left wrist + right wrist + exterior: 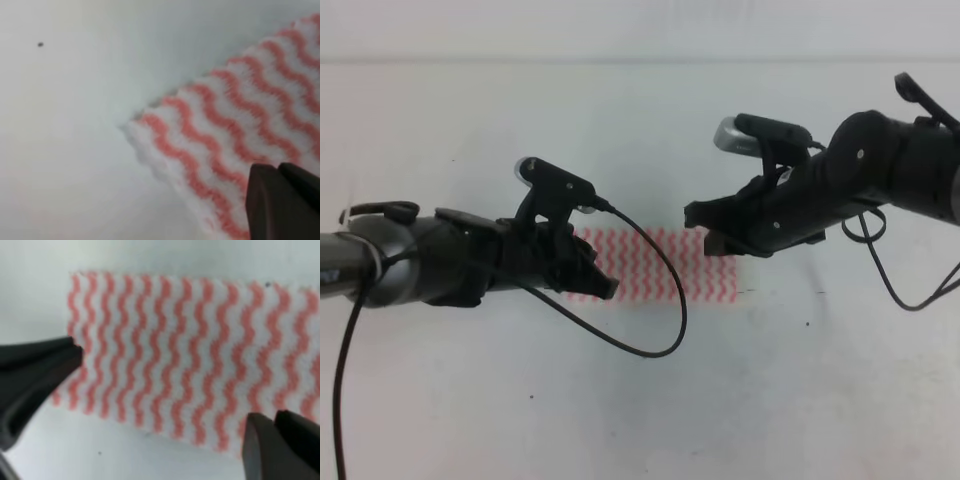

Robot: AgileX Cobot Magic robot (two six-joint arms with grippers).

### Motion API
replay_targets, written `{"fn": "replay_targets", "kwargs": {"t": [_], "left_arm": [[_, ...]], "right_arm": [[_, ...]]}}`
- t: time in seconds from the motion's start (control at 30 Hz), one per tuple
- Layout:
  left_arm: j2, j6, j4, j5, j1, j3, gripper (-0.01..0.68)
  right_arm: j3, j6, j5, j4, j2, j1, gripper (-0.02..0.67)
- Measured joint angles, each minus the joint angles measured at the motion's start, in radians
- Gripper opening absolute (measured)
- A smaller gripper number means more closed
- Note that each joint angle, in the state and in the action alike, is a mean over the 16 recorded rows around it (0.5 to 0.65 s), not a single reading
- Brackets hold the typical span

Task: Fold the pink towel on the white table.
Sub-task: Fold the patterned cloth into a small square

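Our right gripper (160, 390) hangs with jaws apart over the thin pink-and-white wavy-striped towel (660, 265); our left gripper (605, 285) hovers at its left end, jaw state unclear. The towel lies flat mid-table on the plain white speckled table (640, 400), apparently ungrasped. We cannot tell whether a fold is already made.

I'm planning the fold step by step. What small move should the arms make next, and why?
Probably lower both grippers onto the ends of the pink towel. It lies flat on the white table, the open right gripper straddles one edge, and the left gripper sits over the other end.
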Motion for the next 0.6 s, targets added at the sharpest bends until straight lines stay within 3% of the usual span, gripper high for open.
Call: {"fn": "replay_targets", "kwargs": {"t": [0.4, 0.6], "left_arm": [[0.044, -0.008, -0.008, 0.018, 0.001, -0.002, -0.005], [0.046, -0.019, -0.011, 0.042, 0.001, -0.004, -0.005]], "right_arm": [[-0.038, 0.153, 0.029, -0.133, 0.017, -0.017, 0.306], [-0.038, 0.206, 0.028, -0.171, 0.033, -0.027, 0.313]]}}
